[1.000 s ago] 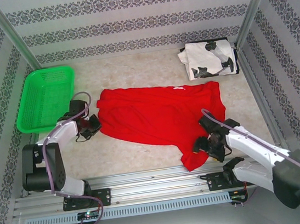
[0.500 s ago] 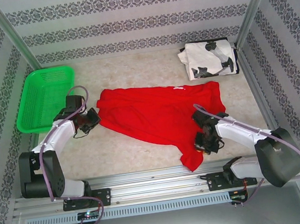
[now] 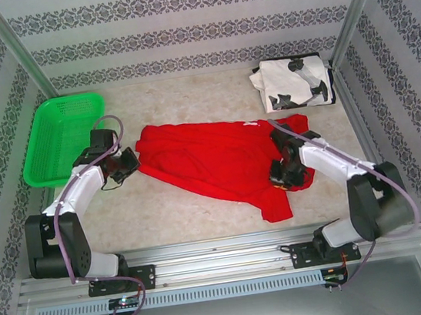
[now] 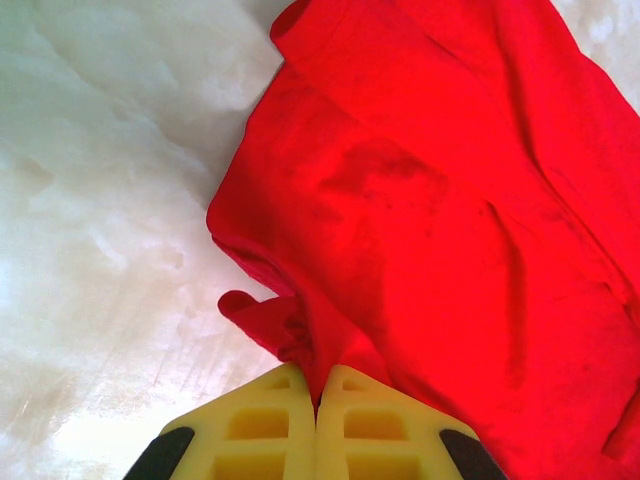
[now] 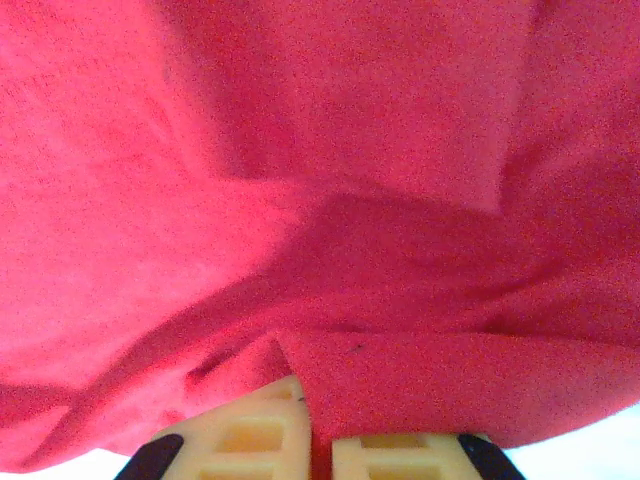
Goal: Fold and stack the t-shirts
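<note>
Step in hand: folding the red t-shirt [image 3: 211, 165]. I judge this from both tools gripping it while it lies spread and rumpled on the desk [image 3: 179, 95], with no clean fold made yet.
Next move: probably the left tool stays at the left edge while the right tool lets go and moves toward the near-edge tail to grip again. After that, the span between them should stay taut so the crease lands straight. The loose tail of cloth near the front edge could drag or bunch.
Basket [image 3: 64, 138]: green mesh, at the far left of the desk, just left of the left arm and apart from the shirt.
Left tool [image 4: 316, 385]: pads pressed together on a bunched bit of the red t-shirt's left edge. In the left wrist view the cloth runs straight down into the seam between them.
Red t-shirt, position: mid-desk, between the two arms. Its left edge is at the left tool, its body stretches rightward, and a narrow tail hangs toward the near rail.
Right tool [image 5: 320, 425]: clamped on a fold of the same shirt. In the right wrist view a thin strip of red sits between the nearly closed pads. From above, the tool rests over the shirt's right part.
White t-shirt [image 3: 294, 84]: black-blotched, a compact packet that looks already folded. It lies in the far right corner, well apart from both tools.
</note>
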Controlling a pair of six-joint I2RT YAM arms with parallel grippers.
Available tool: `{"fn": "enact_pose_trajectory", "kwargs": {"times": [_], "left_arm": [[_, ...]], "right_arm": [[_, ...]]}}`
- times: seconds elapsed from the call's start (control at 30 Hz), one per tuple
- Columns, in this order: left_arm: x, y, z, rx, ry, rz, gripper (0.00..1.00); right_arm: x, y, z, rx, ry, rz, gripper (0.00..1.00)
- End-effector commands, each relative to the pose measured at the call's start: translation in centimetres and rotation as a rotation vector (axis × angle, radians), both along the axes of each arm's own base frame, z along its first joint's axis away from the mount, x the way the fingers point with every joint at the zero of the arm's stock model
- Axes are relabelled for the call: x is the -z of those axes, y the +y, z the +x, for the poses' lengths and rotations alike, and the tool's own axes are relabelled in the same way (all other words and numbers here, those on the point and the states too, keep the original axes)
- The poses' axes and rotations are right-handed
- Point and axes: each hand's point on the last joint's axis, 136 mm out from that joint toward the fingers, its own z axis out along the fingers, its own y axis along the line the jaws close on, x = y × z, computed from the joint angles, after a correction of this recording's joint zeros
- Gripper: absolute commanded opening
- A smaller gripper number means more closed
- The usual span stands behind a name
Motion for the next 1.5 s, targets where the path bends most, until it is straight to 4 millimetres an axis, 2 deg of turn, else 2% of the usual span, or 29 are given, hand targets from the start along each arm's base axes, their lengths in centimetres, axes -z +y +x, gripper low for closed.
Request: {"fn": "enact_pose_trajectory", "kwargs": {"times": [0.0,0.07,0.1,0.13,0.2,0.27,0.4,0.5,0.6,0.8,1.0,1.1,1.3,1.47], "left_arm": [[0.0,0.5,0.2,0.012,0.009,0.02,0.0],[0.0,0.5,0.1,0.016,0.009,0.021,0.0],[0.0,0.5,0.0,0.019,0.011,0.023,0.0],[0.0,0.5,0.0,0.022,0.009,0.024,0.0],[0.0,0.4,0.0,0.027,0.005,0.023,0.0],[0.0,0.3,-0.1,0.027,0.004,0.015,0.0],[0.1,0.2,-0.2,0.024,0.0,0.007,0.0],[0.0,0.1,-0.2,0.027,-0.003,0.004,0.0],[0.1,0.1,-0.2,0.031,-0.001,0.003,0.0],[0.2,0.0,-0.3,0.042,0.0,0.003,0.0],[0.3,0.0,-0.3,0.044,-0.001,0.002,0.0],[0.3,0.0,-0.3,0.044,-0.001,0.002,0.0],[0.3,-0.1,-0.4,0.045,-0.003,0.0,0.0],[0.4,-0.1,-0.4,0.042,-0.005,-0.006,0.0]], "right_arm": [[0.5,0.4,0.2,-0.074,0.057,0.007,0.23],[0.0,0.4,0.8,-0.063,0.038,0.003,0.31],[-0.6,0.2,0.8,-0.05,0.016,-0.005,0.41],[-1.2,0.0,0.8,-0.038,-0.012,-0.01,0.47],[-2.8,-0.4,0.2,-0.017,-0.075,-0.004,0.56],[-3.7,-0.8,-1.4,0.011,-0.098,0.014,0.61],[-3.6,-1.5,-6.1,0.095,-0.052,0.047,0.6],[-1.9,-1.6,-9.3,0.163,0.005,0.073,0.5],[-0.4,-2.0,-11.0,0.201,0.04,0.06,0.44],[1.6,-2.4,-11.1,0.205,0.059,0.023,0.35],[1.3,-2.6,-9.2,0.201,0.013,0.003,0.3],[1.3,-2.0,-8.8,0.2,0.009,0.028,0.29],[1.4,-2.0,-8.9,0.175,0.045,-0.014,0.36],[1.5,-2.0,-8.8,0.17,0.067,-0.06,0.37]]}}
